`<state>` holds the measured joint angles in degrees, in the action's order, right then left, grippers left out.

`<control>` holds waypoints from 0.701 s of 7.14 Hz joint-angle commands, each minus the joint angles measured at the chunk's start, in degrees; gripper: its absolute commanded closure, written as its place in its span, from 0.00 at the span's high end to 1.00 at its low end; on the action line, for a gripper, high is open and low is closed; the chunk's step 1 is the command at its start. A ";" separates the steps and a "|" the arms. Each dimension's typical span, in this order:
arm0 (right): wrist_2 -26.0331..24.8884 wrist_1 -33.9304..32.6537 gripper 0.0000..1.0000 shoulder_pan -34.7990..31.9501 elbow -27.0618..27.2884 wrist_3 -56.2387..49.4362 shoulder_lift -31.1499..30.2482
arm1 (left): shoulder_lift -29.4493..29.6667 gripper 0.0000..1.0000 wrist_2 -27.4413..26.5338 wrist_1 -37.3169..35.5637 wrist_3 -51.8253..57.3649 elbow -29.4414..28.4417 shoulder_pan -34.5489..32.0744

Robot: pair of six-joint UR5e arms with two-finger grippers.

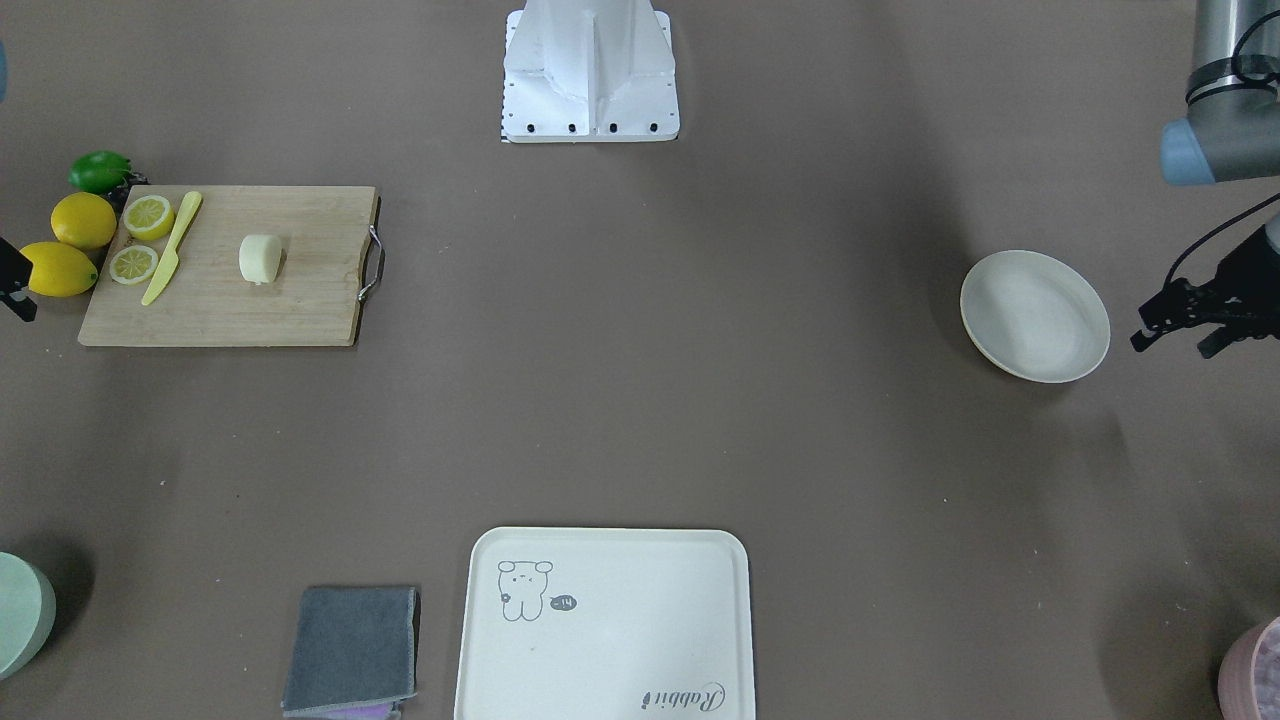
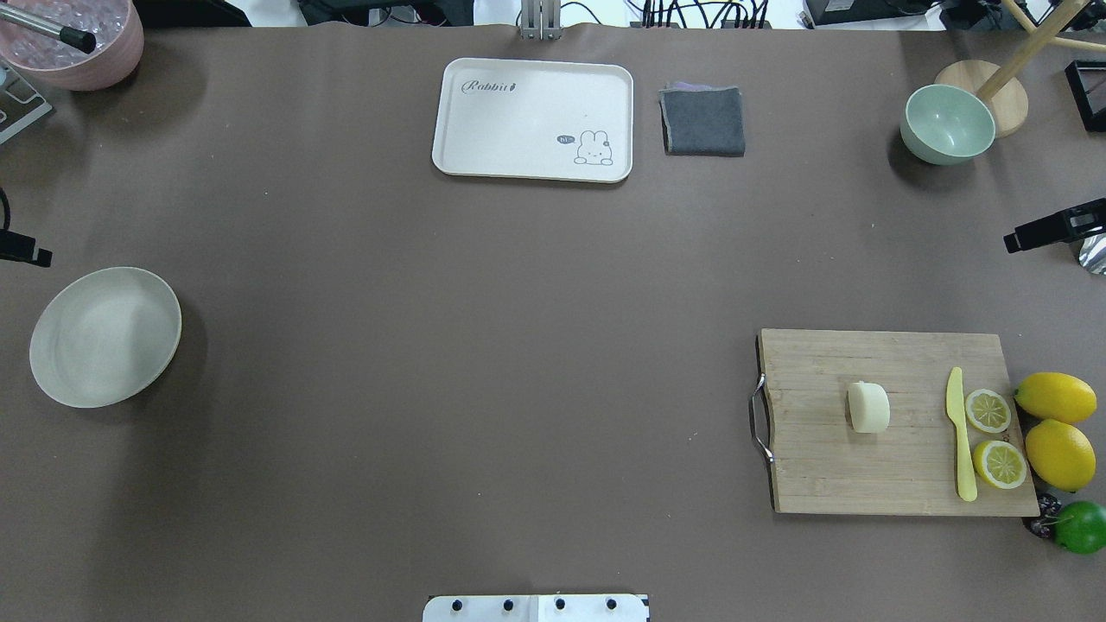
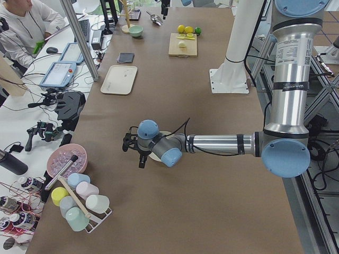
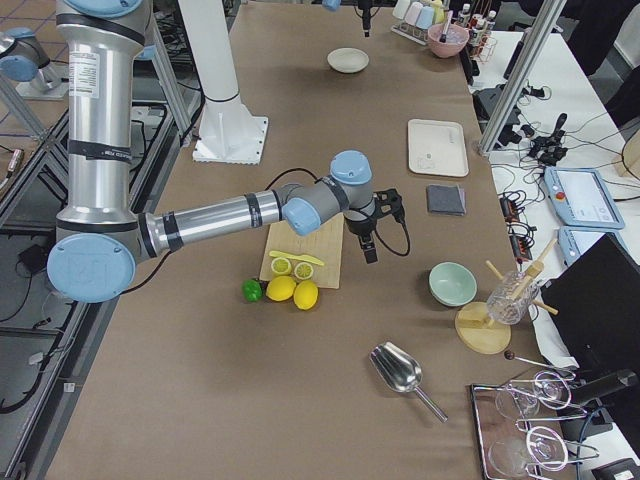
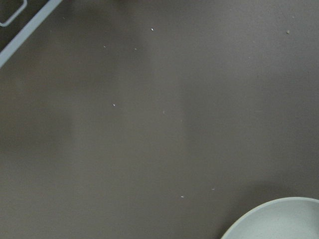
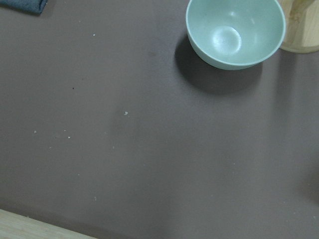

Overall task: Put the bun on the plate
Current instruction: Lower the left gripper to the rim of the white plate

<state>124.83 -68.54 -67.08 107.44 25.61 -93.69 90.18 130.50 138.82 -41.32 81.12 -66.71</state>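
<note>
The bun (image 2: pixel 868 407) is a pale cream lump lying on its side in the middle of a wooden cutting board (image 2: pixel 864 471), seen also as the bun (image 1: pixel 262 259). The plate (image 2: pixel 105 336), round and off-white with nothing on it, sits at the opposite end of the table; its rim (image 5: pixel 279 219) shows in the left wrist view. My left gripper (image 1: pixel 1171 347) hovers just beside the plate (image 1: pixel 1035 316), open and holding nothing. My right gripper (image 4: pixel 383 228) hangs open beyond the board's far side; one finger (image 2: pixel 1050 229) shows at the overhead edge.
On the board lie a yellow knife (image 2: pixel 961 436) and two lemon slices (image 2: pixel 988 410); lemons (image 2: pixel 1056 397) and a lime (image 2: pixel 1080 525) sit beside it. A rabbit tray (image 2: pixel 533 119), grey cloth (image 2: pixel 703 121), green bowl (image 2: pixel 947 125) and pink bowl (image 2: pixel 78 43) line the far edge.
</note>
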 commanded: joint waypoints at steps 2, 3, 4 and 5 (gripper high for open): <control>-0.11 0.60 1.00 0.99 0.05 0.93 0.53 | -1.49 0.97 0.19 10.05 -6.58 -3.07 3.43; -0.11 0.69 1.00 1.07 0.05 0.93 0.53 | -2.37 0.97 0.28 11.63 -6.58 -3.16 3.95; -0.20 0.69 1.00 1.07 0.05 0.93 0.62 | -2.90 0.97 0.28 12.08 -6.32 -3.42 4.39; -0.20 0.69 1.00 0.99 0.05 1.10 0.88 | -3.69 0.96 0.28 13.56 -6.23 -3.86 5.44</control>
<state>124.66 -67.87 -66.04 107.49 26.58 -93.04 87.42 130.76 150.80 -47.68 77.71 -62.31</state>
